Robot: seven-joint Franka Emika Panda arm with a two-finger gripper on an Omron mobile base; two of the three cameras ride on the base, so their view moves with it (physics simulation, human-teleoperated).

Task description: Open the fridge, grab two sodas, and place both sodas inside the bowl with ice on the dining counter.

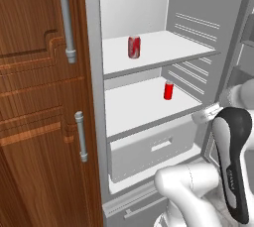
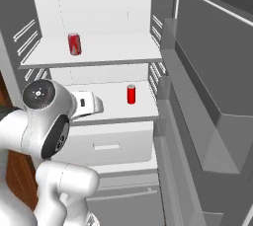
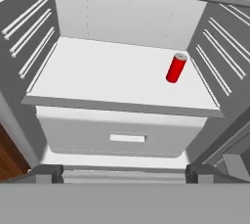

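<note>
The fridge [image 1: 94, 72] stands open, showing white shelves. One red soda [image 1: 134, 47] [image 2: 74, 44] stands upright on the upper shelf. A second soda [image 1: 168, 90] [image 2: 131, 94] [image 3: 176, 68] stands toward the right of the lower shelf. My gripper [image 3: 124, 173] is open and empty, held in front of the fridge at about the height of the lower shelf's front edge. It is well short of the lower soda, which lies ahead and to the right in the hand view. The bowl and the dining counter are out of view.
A white drawer [image 1: 154, 149] [image 3: 124, 135] sits under the lower shelf. The open fridge door [image 2: 212, 82] with its bins stands close on the right. A brown wooden cabinet [image 1: 39, 122] with metal bar handles [image 1: 66, 18] borders the fridge on the left.
</note>
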